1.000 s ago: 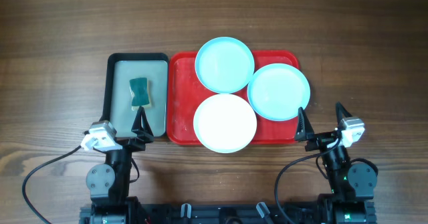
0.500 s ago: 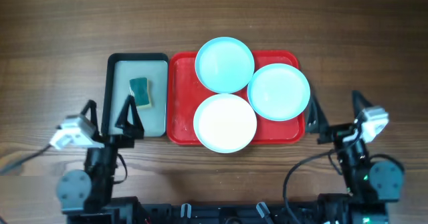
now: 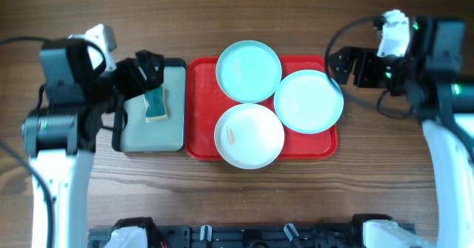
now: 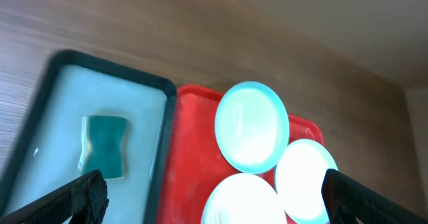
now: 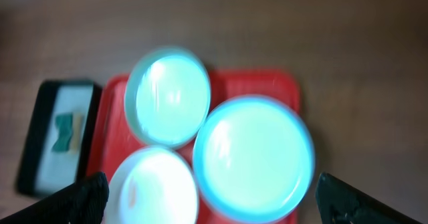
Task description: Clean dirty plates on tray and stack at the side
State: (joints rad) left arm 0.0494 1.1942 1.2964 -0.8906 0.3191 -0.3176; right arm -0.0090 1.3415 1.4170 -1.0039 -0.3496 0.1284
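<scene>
We see the red tray [image 3: 198,100] in the middle of the wooden worktop [image 3: 74,4], carrying three dishes crowded edge to edge: one light-blue plate [image 3: 249,71] at the far side overhanging the rim, a second light-blue plate [image 3: 308,101] at the right, and the white plate [image 3: 249,135] at the near side with a small tan speck [image 3: 231,135] on it. Just left of it lies the black-rimmed tray [image 3: 148,133], a teal sponge [image 3: 155,102] inside. The left end effector [image 3: 144,70] hovers over that tray's far end, fingers spread wide and grasping nothing. The right end effector [image 3: 348,64] hangs beyond the red tray's far right corner, likewise released and empty.
</scene>
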